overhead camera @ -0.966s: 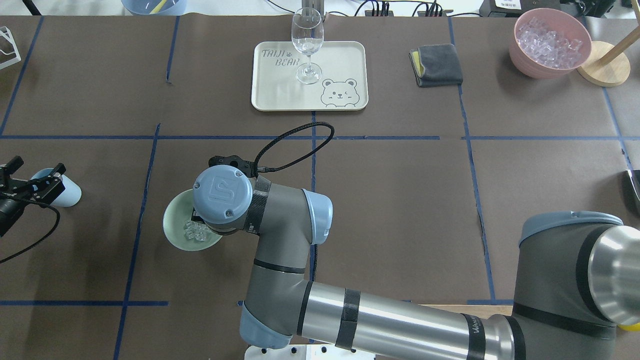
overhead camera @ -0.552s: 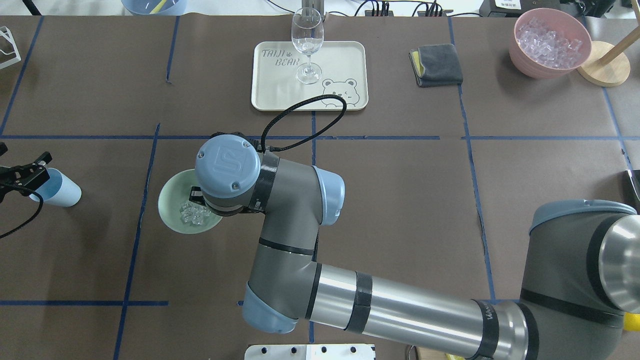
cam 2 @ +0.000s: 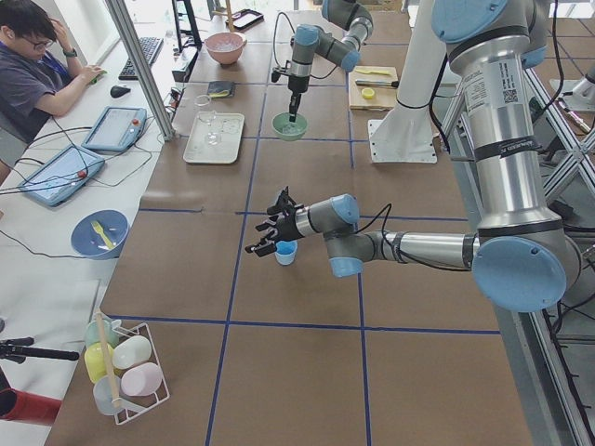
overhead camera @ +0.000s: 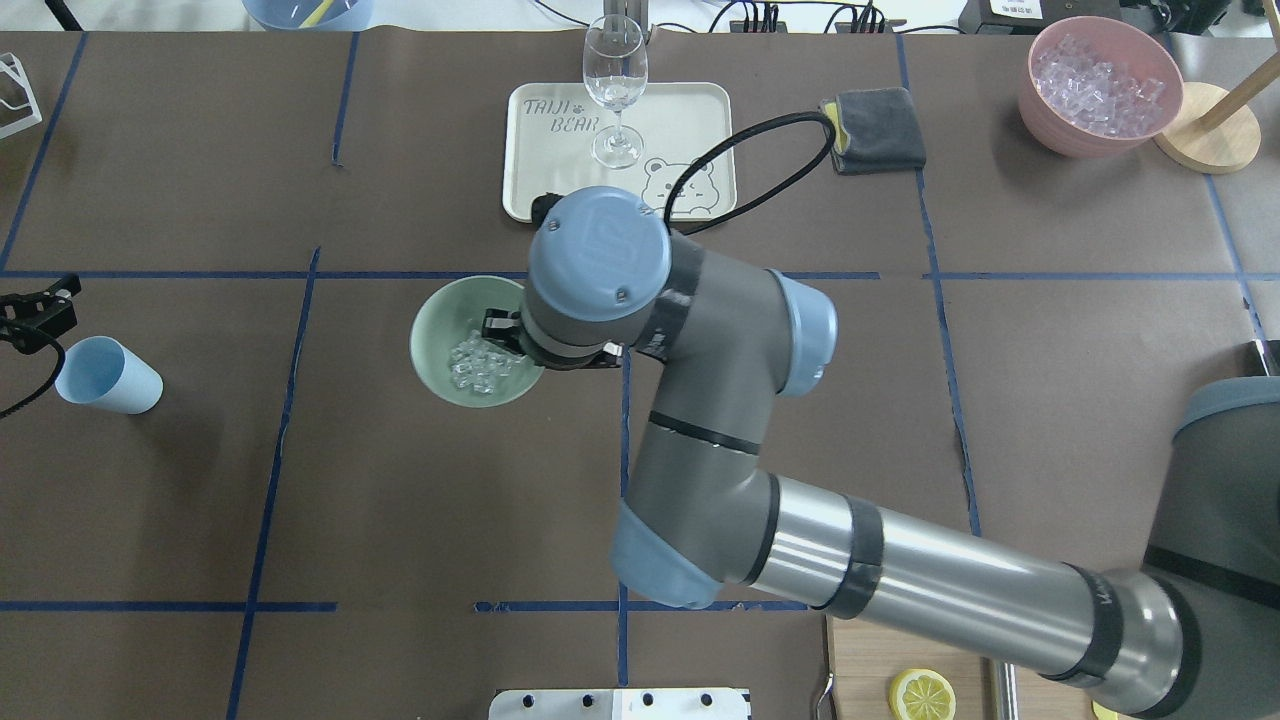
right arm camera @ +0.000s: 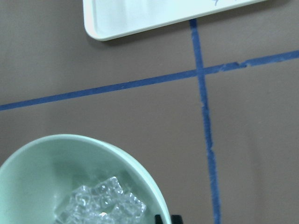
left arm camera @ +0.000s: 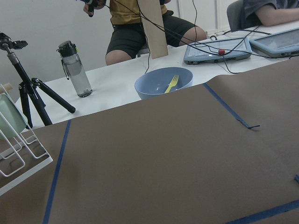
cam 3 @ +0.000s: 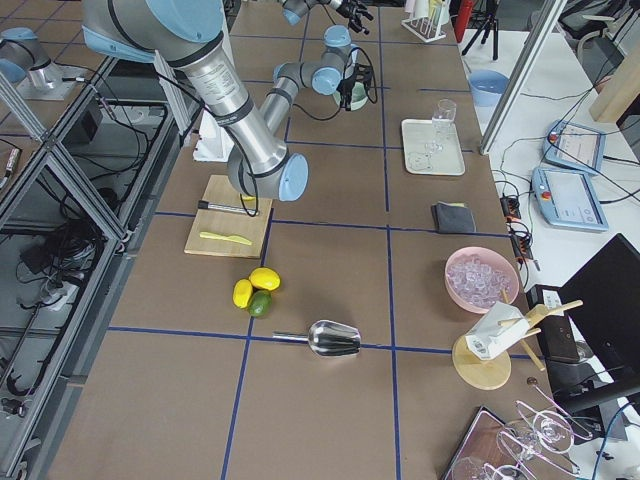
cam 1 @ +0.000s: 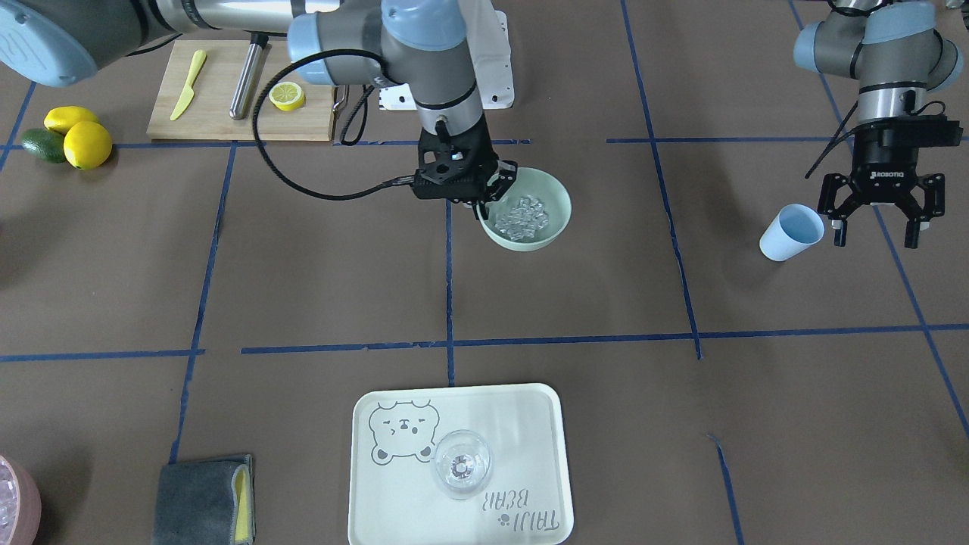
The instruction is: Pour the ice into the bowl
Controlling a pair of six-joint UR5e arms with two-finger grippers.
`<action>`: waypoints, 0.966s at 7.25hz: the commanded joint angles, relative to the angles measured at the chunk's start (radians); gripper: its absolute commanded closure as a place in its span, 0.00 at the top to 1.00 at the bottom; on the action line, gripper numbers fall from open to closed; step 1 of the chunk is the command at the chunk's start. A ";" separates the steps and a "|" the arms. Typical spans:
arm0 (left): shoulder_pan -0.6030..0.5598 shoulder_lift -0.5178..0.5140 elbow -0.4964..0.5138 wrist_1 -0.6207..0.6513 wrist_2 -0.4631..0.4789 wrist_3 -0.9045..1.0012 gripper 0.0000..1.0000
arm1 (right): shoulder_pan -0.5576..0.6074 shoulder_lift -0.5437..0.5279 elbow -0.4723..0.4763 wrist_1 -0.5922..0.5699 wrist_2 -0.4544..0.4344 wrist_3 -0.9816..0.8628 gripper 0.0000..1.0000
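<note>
The pale mint-green bowl [overhead camera: 435, 335] is near the table's centre and holds a small heap of clear ice [overhead camera: 478, 366]. It also shows in the front view [cam 1: 551, 198] with the ice [cam 1: 521, 214], and in the right wrist view [right arm camera: 46, 163]. My right gripper [cam 1: 490, 198] is shut on the bowl's rim on the robot's side; the bowl is lifted off the table. The light blue cup [cam 1: 791, 232] stands empty at the table's left. My left gripper [cam 1: 876, 235] is open, just beside the cup and apart from it.
A cream tray [overhead camera: 690, 110] with a wine glass [overhead camera: 615, 80] lies beyond the bowl. A grey cloth [overhead camera: 875, 128] and a pink bowl of clear cubes [overhead camera: 1100, 85] are at the far right. A cutting board [cam 1: 227, 121] and lemons [cam 1: 76, 140] lie near the robot's base.
My right arm has moved the bowl with the ice to the right and away from the robot. My left gripper has drawn back from the cup.
</note>
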 commanded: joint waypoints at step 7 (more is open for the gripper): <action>-0.524 -0.290 -0.080 0.940 -0.721 0.491 1.00 | 0.307 -0.673 0.289 0.203 0.273 -0.424 0.00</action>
